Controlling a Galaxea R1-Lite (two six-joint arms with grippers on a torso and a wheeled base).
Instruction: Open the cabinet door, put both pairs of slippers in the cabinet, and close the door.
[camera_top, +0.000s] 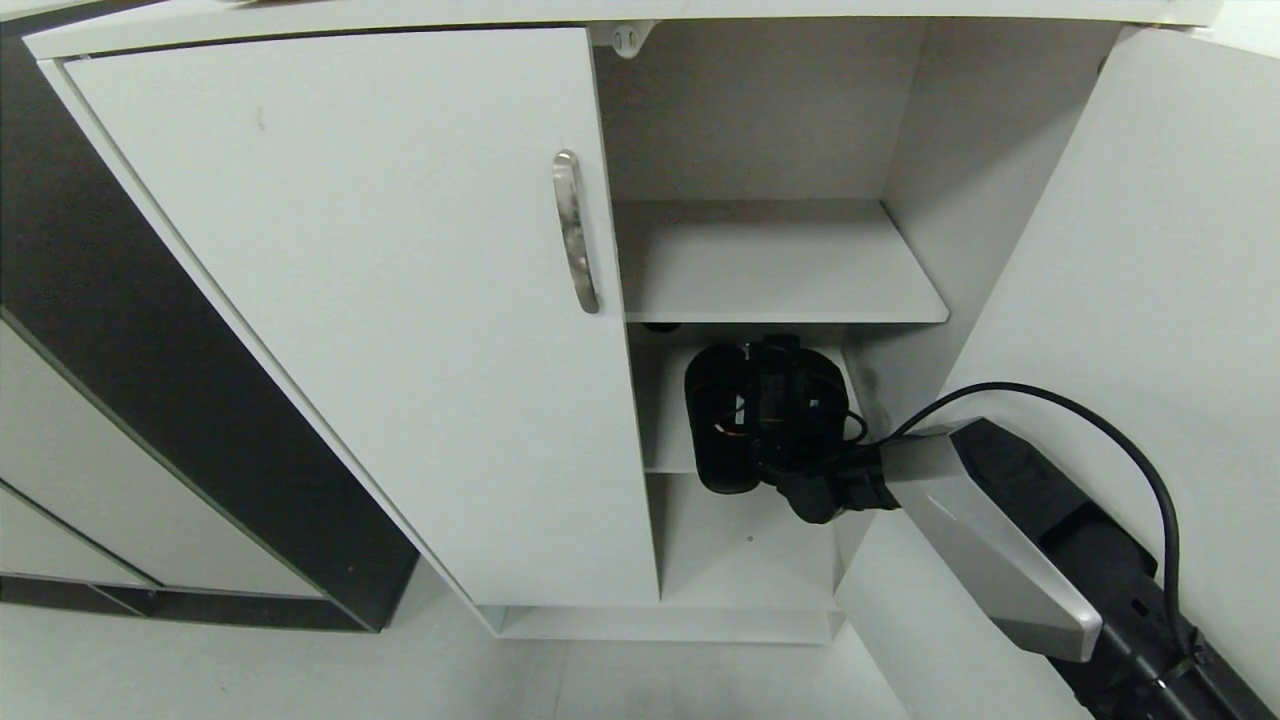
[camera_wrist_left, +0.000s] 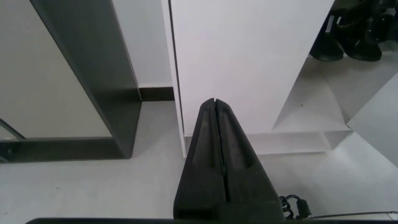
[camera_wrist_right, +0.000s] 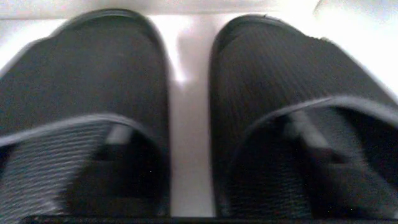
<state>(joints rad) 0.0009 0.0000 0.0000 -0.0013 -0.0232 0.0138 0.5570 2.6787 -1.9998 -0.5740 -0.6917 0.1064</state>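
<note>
Right of centre in the head view, a pair of black slippers (camera_top: 720, 430) lies on the cabinet (camera_top: 780, 265) middle shelf, with the right gripper (camera_top: 785, 395) over it; its hold cannot be told. The left gripper (camera_wrist_left: 214, 104) is pressed closed and empty.

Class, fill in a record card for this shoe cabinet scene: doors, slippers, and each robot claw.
Left door: flat white cabinet door, shut, with a curved silver metal handle
Right door: white door, swung open
Slippers: pair of black mesh slippers, side by side inside the cabinet, under the upper shelf
Right claw: inside the cabinet, at the slippers
Left claw: shut, holding nothing, outside, facing the shut door
</note>
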